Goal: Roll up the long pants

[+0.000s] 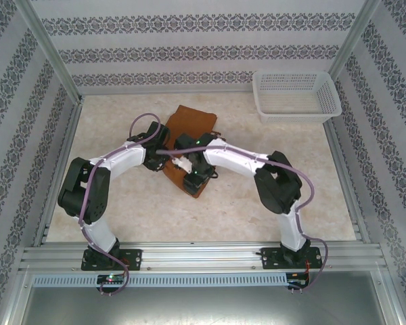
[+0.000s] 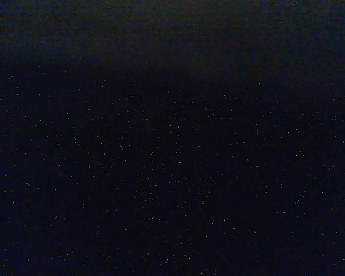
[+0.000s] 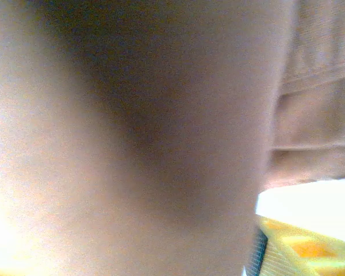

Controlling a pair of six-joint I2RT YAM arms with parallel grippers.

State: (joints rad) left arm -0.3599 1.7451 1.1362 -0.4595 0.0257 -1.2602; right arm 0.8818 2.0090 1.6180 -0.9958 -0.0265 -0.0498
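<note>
So the long pants are sitting roughly in the middle of the surface, folded into a long rust-brown strip that runs from the far side toward the near side, slightly angled. Both arms are reaching in from the near edge and meet right on top of it.

The left hand is down at the left edge of the strip, about halfway along. The right hand is pointing down onto the near end. From the top view I honestly can't tell if either hand is clenched on the fabric or just pressing on it, because the wrists cover the fingers.

The wrist cameras don't help much. The left one is basically black with speckle noise. The right one is jammed up against blurry tan-brown cloth, with a couple of folds or seams visible on the right side and a bright strip of surface below them. There's also a yellow-orange patch in the bottom right corner, too blurry to identify.

A white plastic basket sits at the far right corner, well apart from the pants.
</note>
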